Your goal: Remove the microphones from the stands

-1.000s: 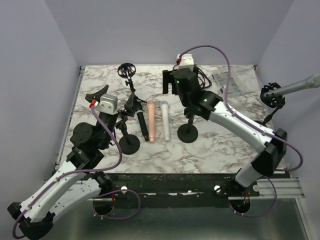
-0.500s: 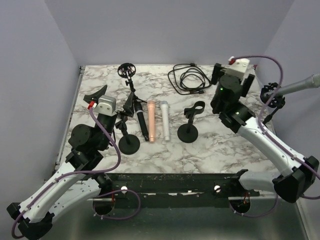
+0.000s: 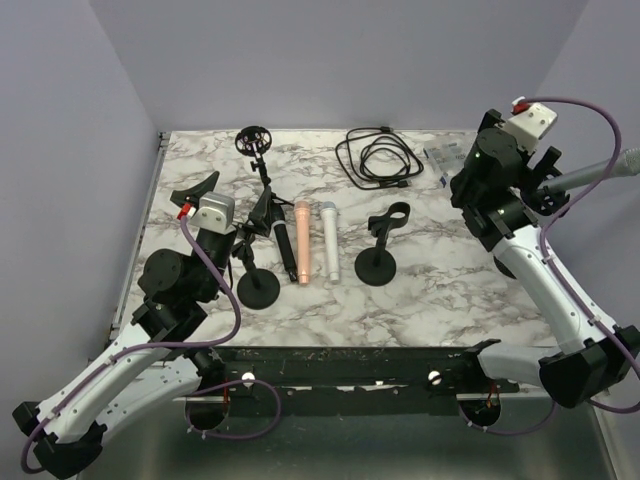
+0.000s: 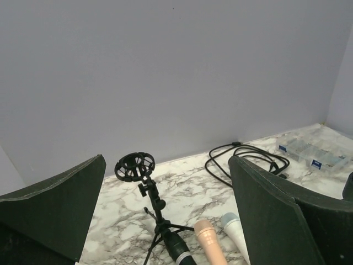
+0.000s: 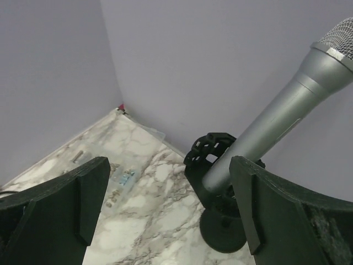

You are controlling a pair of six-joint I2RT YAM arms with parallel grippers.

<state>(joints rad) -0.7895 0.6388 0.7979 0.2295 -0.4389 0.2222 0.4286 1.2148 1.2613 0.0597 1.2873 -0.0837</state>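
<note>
Left gripper fingers spread wide, nothing between them; ahead of the gap stands a tripod stand with a ring mount on top, and lying by the right finger are a black mic, a pink mic and a white mic, with a coiled cable beyond that finger's tip. Right gripper fingers also spread, gripping nothing; the silver microphone sits tilted in the black stand ahead of the gap, nearer the right finger, head up and to the right, touching neither finger, stand base on the marble table.
</note>
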